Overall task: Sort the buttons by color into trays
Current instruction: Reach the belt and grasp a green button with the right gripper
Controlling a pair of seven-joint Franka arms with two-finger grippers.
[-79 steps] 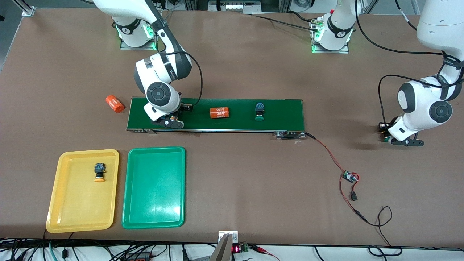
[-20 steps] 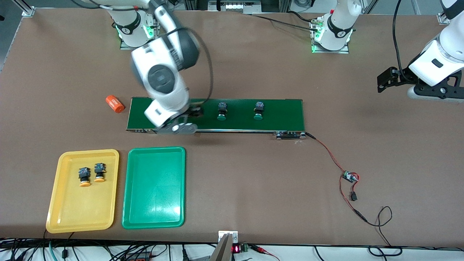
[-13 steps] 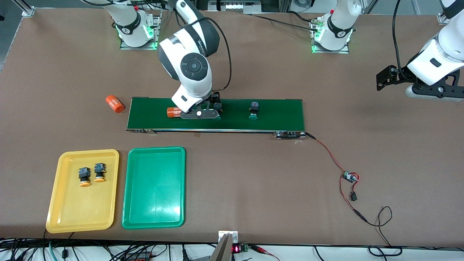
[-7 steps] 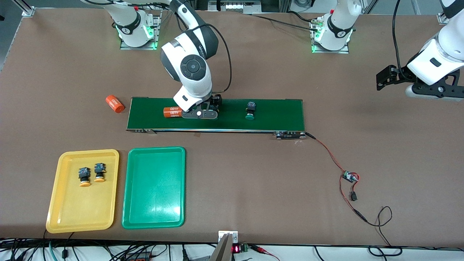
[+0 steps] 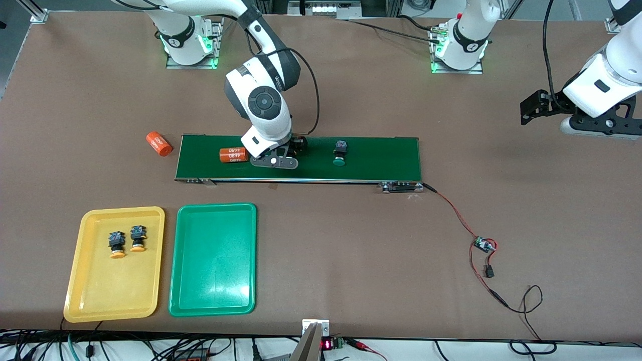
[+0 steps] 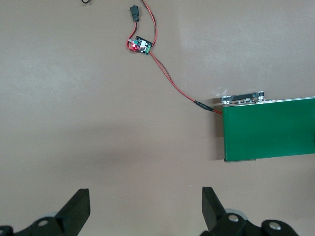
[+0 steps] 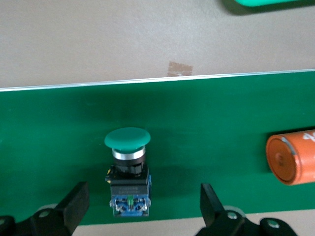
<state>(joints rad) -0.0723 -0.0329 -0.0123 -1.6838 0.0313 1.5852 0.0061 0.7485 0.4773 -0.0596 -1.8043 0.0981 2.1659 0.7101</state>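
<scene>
Right gripper [image 5: 279, 159] hides 1 green button [image 7: 128, 169], apparently ungripped.

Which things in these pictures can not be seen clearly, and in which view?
- Green button under the right gripper: hidden in the front view by the arm's wrist.
- Orange cylinder on the belt: cut off by the right wrist view's edge.
- Print on that cylinder: too small in the front view.

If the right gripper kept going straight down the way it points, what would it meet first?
Most likely the green button on the conveyor belt: the right gripper is open with the button's body between its fingers. The orange cylinder lies off to the side.
</scene>
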